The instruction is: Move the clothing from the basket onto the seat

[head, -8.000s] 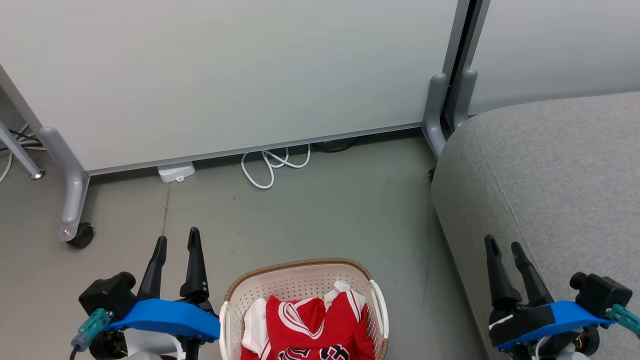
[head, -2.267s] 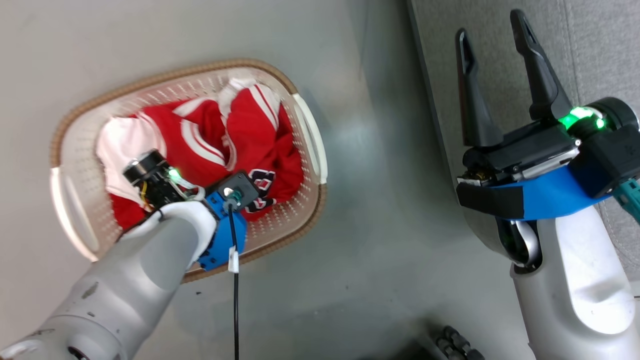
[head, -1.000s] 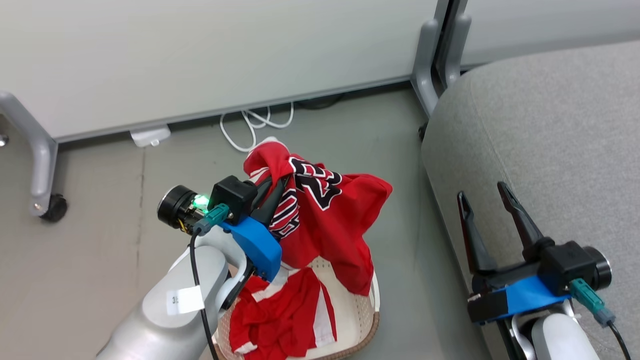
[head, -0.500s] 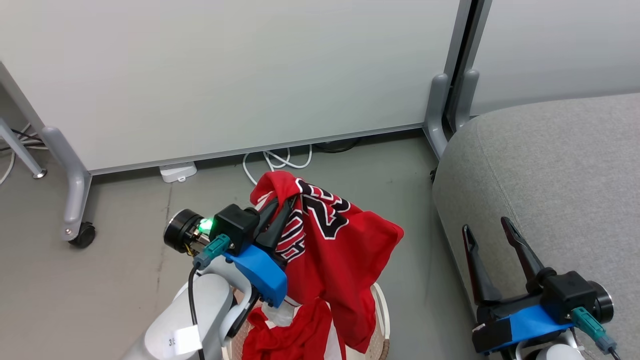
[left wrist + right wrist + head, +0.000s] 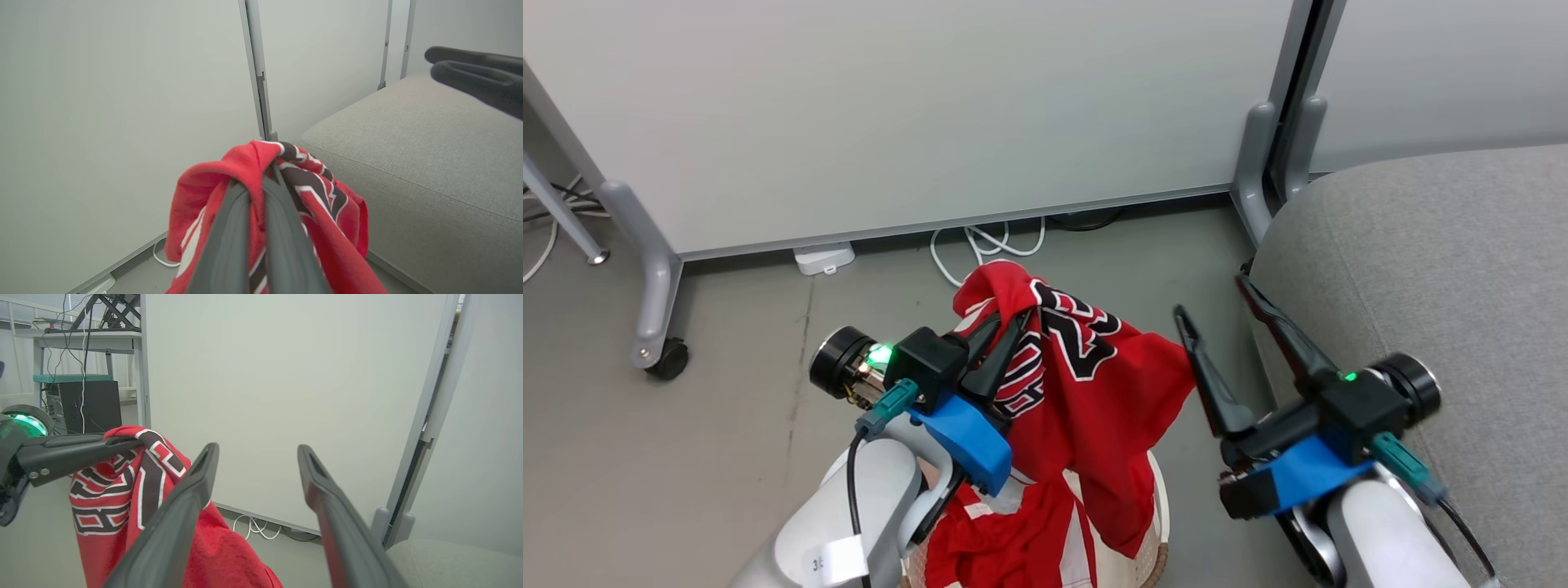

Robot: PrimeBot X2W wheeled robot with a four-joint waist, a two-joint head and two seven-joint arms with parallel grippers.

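Our left gripper [image 5: 1013, 315] pinches a red jersey [image 5: 1111, 392] above grey floor [image 5: 727, 425]; our right gripper [image 5: 1210, 295] gapes beside the sofa [image 5: 1445, 269], white partition [image 5: 931, 106] behind.

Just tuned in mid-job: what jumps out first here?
A red jersey with black-and-white lettering hangs at centre, pinched in the shut left gripper above the basket. Just right of it the right gripper stands open, beside the grey seat along the right edge.
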